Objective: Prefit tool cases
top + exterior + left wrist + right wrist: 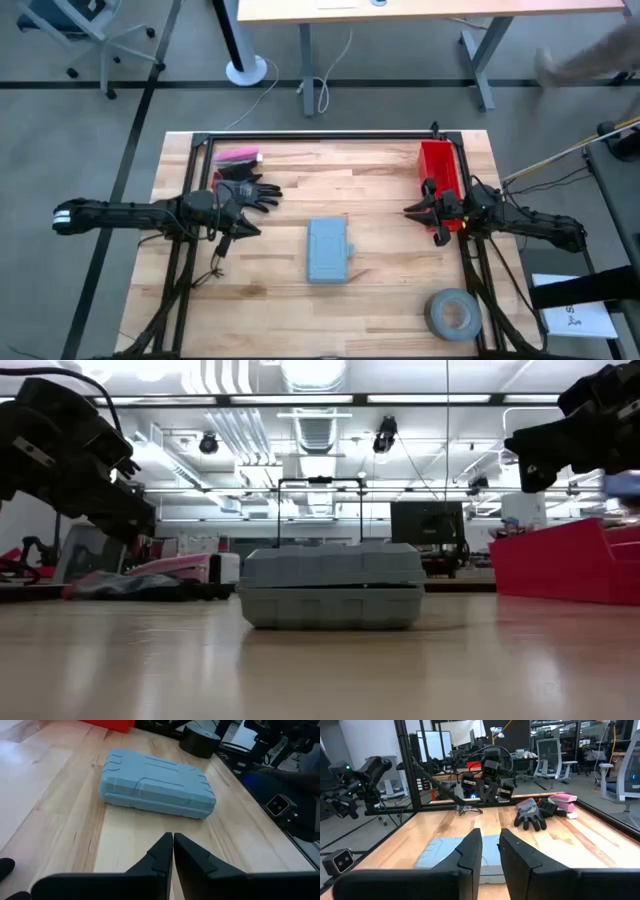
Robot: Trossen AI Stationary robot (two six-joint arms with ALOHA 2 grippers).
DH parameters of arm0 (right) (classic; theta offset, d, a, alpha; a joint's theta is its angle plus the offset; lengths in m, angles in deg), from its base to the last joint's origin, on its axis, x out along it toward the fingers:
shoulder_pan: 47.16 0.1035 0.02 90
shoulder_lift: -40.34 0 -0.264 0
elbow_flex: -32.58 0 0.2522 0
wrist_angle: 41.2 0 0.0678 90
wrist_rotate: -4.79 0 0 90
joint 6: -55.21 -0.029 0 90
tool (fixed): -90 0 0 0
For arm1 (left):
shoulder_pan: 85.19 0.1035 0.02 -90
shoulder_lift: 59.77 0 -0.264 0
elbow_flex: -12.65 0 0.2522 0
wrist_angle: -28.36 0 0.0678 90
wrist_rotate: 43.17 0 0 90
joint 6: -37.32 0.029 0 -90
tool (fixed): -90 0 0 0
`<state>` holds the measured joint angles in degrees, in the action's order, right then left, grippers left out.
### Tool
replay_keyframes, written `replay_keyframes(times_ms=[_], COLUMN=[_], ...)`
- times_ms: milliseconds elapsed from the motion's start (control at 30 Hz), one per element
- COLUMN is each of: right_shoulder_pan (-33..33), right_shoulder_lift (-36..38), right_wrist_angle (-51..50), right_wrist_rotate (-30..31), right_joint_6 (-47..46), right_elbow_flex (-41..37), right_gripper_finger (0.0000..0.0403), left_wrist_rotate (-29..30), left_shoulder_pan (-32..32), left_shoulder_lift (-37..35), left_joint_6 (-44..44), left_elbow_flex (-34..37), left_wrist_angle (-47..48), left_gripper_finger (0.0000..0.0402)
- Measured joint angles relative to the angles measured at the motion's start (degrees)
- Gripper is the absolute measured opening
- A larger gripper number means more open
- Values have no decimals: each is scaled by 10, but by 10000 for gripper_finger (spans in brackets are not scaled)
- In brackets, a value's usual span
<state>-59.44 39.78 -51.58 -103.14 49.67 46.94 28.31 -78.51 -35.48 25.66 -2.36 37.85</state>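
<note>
Wooden table [380,300] w/ closed tool case [328,249] lying between grippers: left gripper [250,232] pinched shut, empty; right gripper [412,211] slightly parted, empty—both should be approaching level, squarely.

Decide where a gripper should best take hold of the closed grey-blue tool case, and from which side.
Probably across its two long edges, from straight above. The tool case lies flat and closed on the table, long axis running away from the front edge, with bare wood on both long sides. It is narrower that way, and the rounded corners give poorer purchase.
</note>
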Motion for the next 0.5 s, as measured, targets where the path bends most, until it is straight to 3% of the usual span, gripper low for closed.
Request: replay_keyframes(times_ms=[500], right_shoulder_pan=[0], right_shoulder_lift=[0], right_wrist_angle=[0], right_wrist_rotate=[0], right_joint_6=[0], right_elbow_flex=[0], right_gripper_finger=[69], left_wrist_rotate=[0], left_shoulder_pan=[0], left_shoulder_lift=[0], left_joint_6=[0], left_elbow_flex=[0], left_wrist_angle=[0], left_gripper_finger=[20])
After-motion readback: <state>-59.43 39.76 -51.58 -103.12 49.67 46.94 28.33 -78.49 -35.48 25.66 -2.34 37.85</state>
